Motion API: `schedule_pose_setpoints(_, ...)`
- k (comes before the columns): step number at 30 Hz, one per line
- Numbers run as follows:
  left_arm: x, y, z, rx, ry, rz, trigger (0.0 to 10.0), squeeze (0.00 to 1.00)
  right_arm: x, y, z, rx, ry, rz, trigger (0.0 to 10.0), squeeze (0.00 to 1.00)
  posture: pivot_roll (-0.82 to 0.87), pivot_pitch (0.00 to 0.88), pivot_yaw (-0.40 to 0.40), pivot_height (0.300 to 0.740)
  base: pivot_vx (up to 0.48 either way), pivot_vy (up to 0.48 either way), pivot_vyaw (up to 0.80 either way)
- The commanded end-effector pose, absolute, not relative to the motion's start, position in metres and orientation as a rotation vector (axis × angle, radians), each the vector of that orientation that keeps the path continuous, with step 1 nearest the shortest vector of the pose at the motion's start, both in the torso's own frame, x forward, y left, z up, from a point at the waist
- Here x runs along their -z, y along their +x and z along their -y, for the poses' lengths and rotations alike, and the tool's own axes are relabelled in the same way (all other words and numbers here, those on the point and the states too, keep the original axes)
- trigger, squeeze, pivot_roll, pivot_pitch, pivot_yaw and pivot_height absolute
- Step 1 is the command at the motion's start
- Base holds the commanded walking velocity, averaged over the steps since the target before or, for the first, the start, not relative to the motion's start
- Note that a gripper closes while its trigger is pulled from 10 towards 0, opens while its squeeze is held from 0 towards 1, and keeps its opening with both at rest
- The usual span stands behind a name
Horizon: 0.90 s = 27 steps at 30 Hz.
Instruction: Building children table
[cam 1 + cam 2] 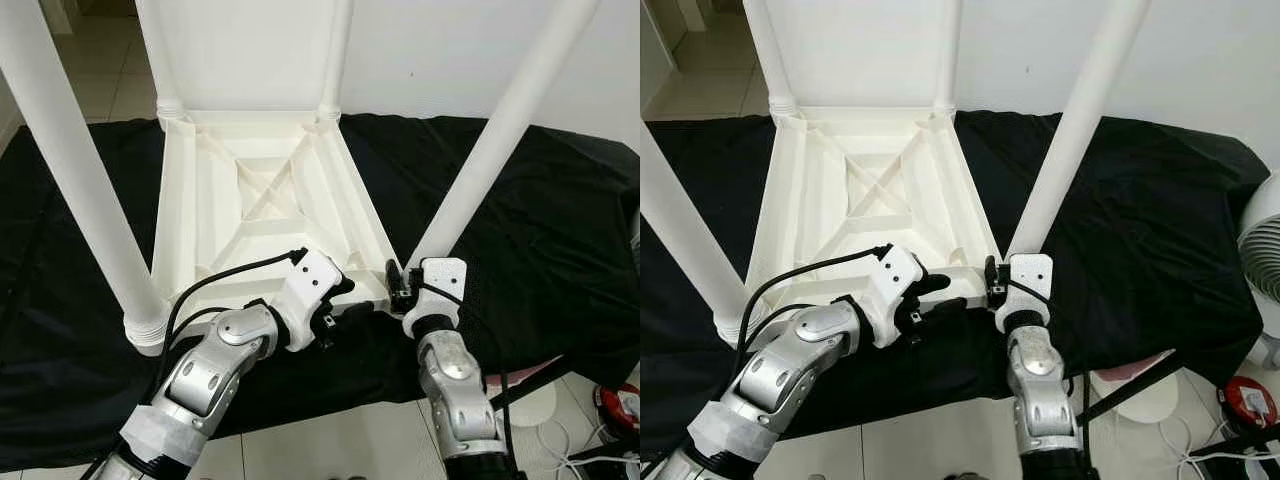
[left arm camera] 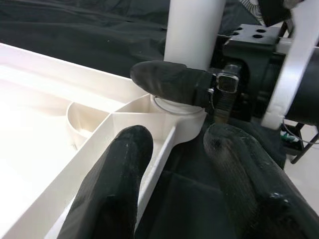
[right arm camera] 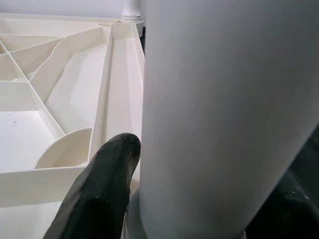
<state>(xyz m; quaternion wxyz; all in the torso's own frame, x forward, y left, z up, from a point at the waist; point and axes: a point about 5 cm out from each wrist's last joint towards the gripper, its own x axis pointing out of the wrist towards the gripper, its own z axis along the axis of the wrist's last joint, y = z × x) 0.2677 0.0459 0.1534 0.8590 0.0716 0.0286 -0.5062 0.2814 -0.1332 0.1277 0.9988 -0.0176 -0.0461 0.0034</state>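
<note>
Both arms reaching to the near right corner of the upturned tabletop [image 1: 262, 205]

The right gripper [image 1: 398, 285] is clamping its fingers around the base of the near right leg [image 1: 497, 140], forearm rising steeply. The left gripper [image 1: 345, 300] is hovering at that corner, fingers [image 2: 112, 189] spread, arm angling in over the black cloth [image 1: 520, 230].

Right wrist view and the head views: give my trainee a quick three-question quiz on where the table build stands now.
1. True or false: the white table top lies upside down on the black cloth.
2. How many legs stand in its corner sockets?
3. What does the right gripper close its jaws around? A) the near right leg B) the cable C) the cloth

Key:
1. True.
2. Four.
3. A. The left gripper is open at the same corner.
</note>
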Motion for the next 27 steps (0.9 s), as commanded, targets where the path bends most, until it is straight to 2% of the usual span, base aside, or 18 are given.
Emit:
schedule_pose_setpoints(1,-0.153,0.264,-0.042,1.103,0.150,-0.067,10.0,0.00,-0.127,0.279,0.132,-0.006,-0.044,0.078,10.0,0.00,0.00,0.071,-0.072,0.740,0.000,0.000,0.00)
schedule_pose_setpoints(2,-0.153,0.264,-0.042,1.103,0.151,-0.067,10.0,0.00,-0.127,0.279,0.132,-0.010,-0.043,0.078,10.0,0.40,0.00,0.071,-0.071,0.740,0.000,0.000,0.00)
schedule_pose_setpoints(4,-0.153,0.264,-0.042,1.103,0.151,-0.067,10.0,0.00,-0.127,0.278,0.132,-0.013,-0.042,0.077,10.0,0.40,0.00,0.071,-0.071,0.740,0.000,0.000,0.00)
schedule_pose_setpoints(5,-0.153,0.265,-0.042,1.099,0.153,-0.068,10.0,0.00,-0.128,0.278,0.130,-0.029,-0.032,0.084,10.0,1.00,0.01,0.068,-0.073,0.740,0.000,0.000,0.00)
schedule_pose_setpoints(13,-0.153,0.265,-0.044,1.093,0.156,-0.066,10.0,0.00,-0.132,0.271,0.128,-0.171,-0.001,0.115,10.0,1.00,0.01,0.065,-0.072,0.740,0.000,0.000,0.00)
schedule_pose_setpoints(16,-0.154,0.265,-0.044,1.092,0.158,-0.064,10.0,0.00,-0.132,0.268,0.136,-0.224,-0.007,0.109,10.0,1.00,0.01,0.060,-0.072,0.740,0.000,0.000,0.00)
schedule_pose_setpoints(17,-0.154,0.266,-0.044,1.092,0.159,-0.063,10.0,0.00,-0.132,0.268,0.141,-0.244,-0.010,0.103,10.0,0.67,0.01,0.056,-0.073,0.740,0.000,0.000,0.00)
schedule_pose_setpoints(18,-0.154,0.266,-0.044,1.091,0.159,-0.062,10.0,0.00,-0.132,0.267,0.147,-0.264,-0.025,0.105,10.0,0.00,0.01,0.056,-0.073,0.740,0.000,0.000,0.00)
schedule_pose_setpoints(27,-0.156,0.268,-0.043,1.096,0.165,-0.057,10.0,0.00,-0.128,0.275,0.179,-0.420,-0.126,0.090,10.0,0.00,0.01,0.040,-0.065,0.740,0.000,0.000,0.00)
